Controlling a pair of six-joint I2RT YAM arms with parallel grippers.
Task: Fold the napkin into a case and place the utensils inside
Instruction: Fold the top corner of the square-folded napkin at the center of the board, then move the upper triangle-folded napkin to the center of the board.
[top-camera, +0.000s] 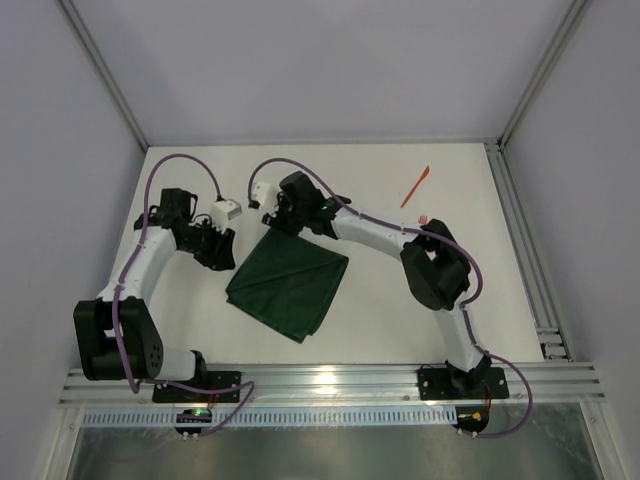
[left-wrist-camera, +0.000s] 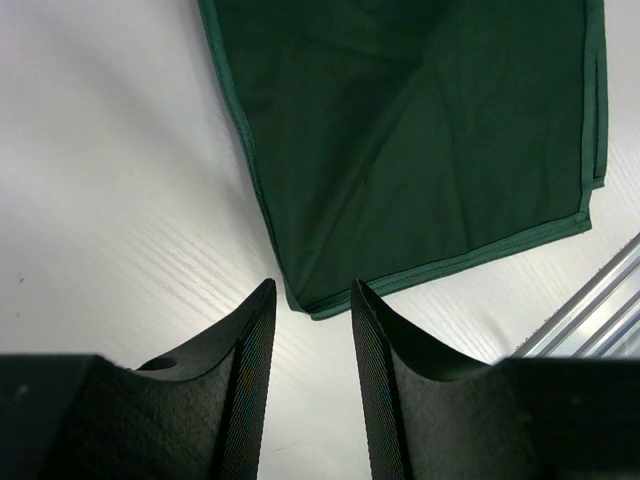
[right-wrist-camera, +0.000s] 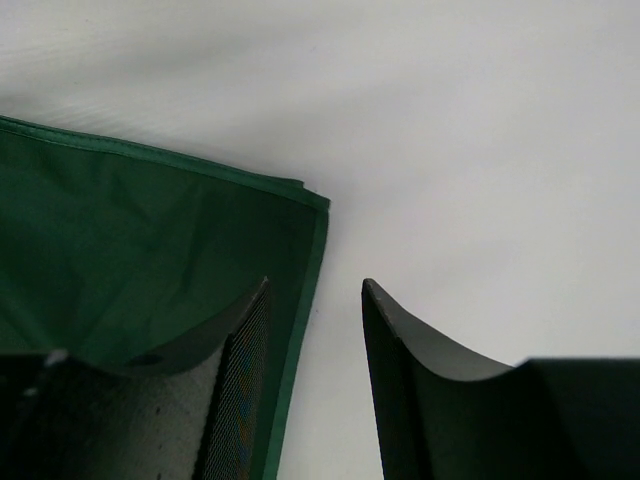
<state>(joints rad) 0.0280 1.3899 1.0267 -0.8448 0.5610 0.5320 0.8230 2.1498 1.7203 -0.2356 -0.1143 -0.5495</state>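
Observation:
The dark green napkin (top-camera: 288, 285) lies flat in the middle of the table, folded into a broad layered rectangle rather than a narrow case. My left gripper (top-camera: 222, 250) stands open at its left corner. In the left wrist view that corner of the napkin (left-wrist-camera: 420, 130) lies just ahead of the gripper (left-wrist-camera: 312, 290), which holds nothing. My right gripper (top-camera: 285, 215) is open at the far corner. There one finger hangs over the napkin (right-wrist-camera: 130, 240) and the hem runs through the gripper (right-wrist-camera: 315, 285). One orange utensil (top-camera: 415, 186) lies far right. A small orange bit (top-camera: 424, 218) peeks out by the right arm.
An aluminium rail (top-camera: 330, 380) runs along the near edge, also seen in the left wrist view (left-wrist-camera: 590, 310). Another rail (top-camera: 525, 250) borders the right side. White walls enclose the table at the back and sides.

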